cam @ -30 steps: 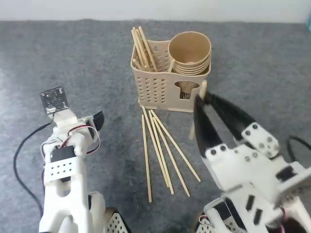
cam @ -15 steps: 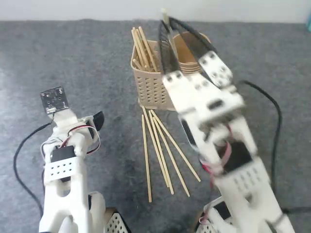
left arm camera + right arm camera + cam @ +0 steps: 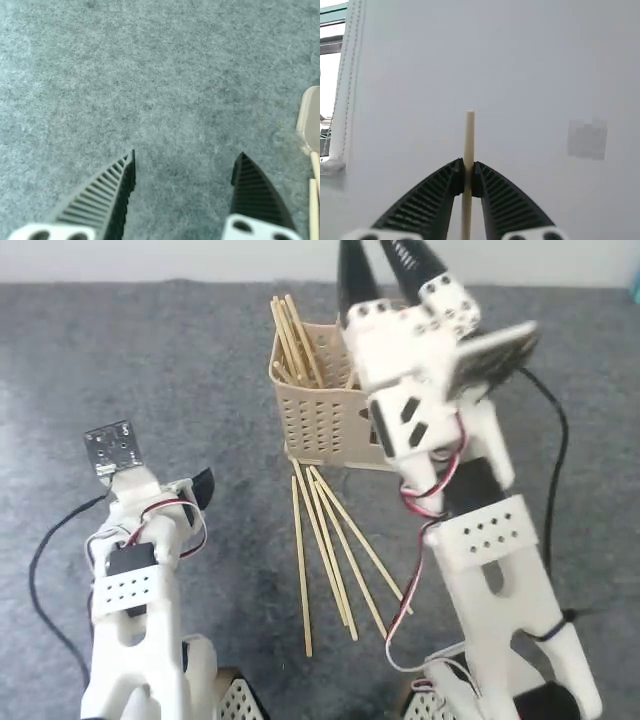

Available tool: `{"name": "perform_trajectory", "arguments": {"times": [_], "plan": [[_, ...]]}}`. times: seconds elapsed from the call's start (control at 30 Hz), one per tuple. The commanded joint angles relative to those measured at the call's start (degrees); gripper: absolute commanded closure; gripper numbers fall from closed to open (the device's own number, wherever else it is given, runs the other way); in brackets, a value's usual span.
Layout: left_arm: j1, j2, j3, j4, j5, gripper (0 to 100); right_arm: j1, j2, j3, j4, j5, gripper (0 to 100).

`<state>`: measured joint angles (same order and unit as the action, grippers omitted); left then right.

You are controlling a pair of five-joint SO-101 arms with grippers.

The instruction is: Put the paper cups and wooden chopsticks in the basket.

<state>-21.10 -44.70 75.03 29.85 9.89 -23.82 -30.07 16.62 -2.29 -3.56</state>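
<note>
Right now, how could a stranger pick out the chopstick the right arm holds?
Find the beige basket on the grey mat. Above it, the right end effector clamps one chopstick. The other chopsticks lie on the mat or stand in the basket.

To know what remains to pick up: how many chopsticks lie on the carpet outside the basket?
5 chopsticks, fanned out on the carpet in front of the basket, their far ends meeting near its base. Where they overlap, another may be hidden.

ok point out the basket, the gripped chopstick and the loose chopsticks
basket (image 3: 315, 420), high view, perforated front wall
gripped chopstick (image 3: 468, 132), right wrist view, shaft near its tip
loose chopsticks (image 3: 301, 570), high view, middle of leftmost stick
</note>
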Motion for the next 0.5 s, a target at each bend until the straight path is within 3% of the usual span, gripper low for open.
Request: {"name": "perform_trajectory", "arguments": {"times": [0.0,0.3,0.47], "plan": [[-0.09,-1.41,-0.66,-1.41,-0.79,71,2.95,-0.48,-7.3,4.35,-6.77,99.1],[-0.09,-1.41,-0.66,-1.41,-0.79,71,2.77,0.48,-6.86,10.07,-7.47,99.1],[-0.09,-1.41,-0.57,-1.41,-0.79,71,2.86,3.03,-2.29,4.26,-7.12,99.1]]}}
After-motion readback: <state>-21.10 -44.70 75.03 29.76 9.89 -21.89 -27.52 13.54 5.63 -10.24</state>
